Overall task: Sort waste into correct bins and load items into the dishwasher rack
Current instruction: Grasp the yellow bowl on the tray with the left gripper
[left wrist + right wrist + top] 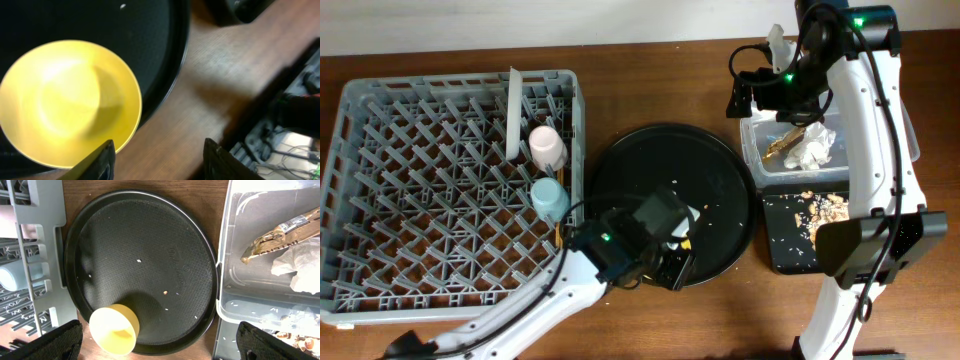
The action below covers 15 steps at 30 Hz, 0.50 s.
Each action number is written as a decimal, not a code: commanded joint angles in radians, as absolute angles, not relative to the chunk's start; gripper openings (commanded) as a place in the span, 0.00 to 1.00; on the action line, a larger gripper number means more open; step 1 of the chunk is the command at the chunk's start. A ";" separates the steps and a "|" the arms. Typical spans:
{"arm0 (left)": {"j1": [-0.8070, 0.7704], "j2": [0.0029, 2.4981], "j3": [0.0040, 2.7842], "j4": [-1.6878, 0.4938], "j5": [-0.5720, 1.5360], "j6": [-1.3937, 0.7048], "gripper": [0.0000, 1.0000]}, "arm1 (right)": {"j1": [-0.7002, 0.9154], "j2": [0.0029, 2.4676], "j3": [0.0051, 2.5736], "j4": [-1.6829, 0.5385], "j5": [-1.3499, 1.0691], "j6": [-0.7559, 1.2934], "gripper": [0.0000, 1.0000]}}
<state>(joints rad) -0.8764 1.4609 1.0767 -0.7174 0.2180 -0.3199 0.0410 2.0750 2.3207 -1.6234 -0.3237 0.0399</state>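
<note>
**Mia:** We start with the big grey plastic rack with pegs [430, 200]. It fills the left of the overhead view. We think the bowl should go in there next.

**Tom:** Then comes the big round black tray [150, 245] in the middle. To the right of it is the clear plastic tub [752, 165], with the trash inside.

**Mia:** Our small yellow bowl [115, 329] sits on the round tray, near its bottom edge in the right wrist view.

**Tom:** Our left gripper [157, 150] hangs just beside the bowl. Its fingers are apart and hold nothing. The bowl is up and to the left of them, not between them.

**Mia:** So we should slide over. One finger goes inside the rim and one outside. Then we pinch the wall and lift straight up.

**Tom:** In the rack we must watch the little pink cup [547, 146] and the little blue cup [550, 199]. We pick free pegs beside them.

**Mia:** Our right gripper [160, 347] is spread wide too, and it is empty. It is at the top right of the overhead view, above the tub. It can wait there, out of the way.
</note>
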 commanded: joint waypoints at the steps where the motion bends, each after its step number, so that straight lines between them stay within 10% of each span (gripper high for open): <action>1: -0.925 1.559 1.060 -0.660 0.125 -0.359 0.49 | 0.044 2.067 2.333 -1.623 -0.329 0.033 0.98; 6: -0.944 1.747 1.060 -0.584 0.104 -0.359 0.33 | 0.044 2.067 2.333 -1.623 -0.329 0.033 0.99; 8: -0.944 1.769 1.060 -0.587 0.080 -0.359 0.08 | 0.044 2.067 2.333 -1.623 -0.329 0.033 0.99; 15: -0.922 1.648 1.174 -0.698 -0.052 -0.340 0.00 | 0.044 2.067 2.333 -1.623 -0.329 0.033 0.99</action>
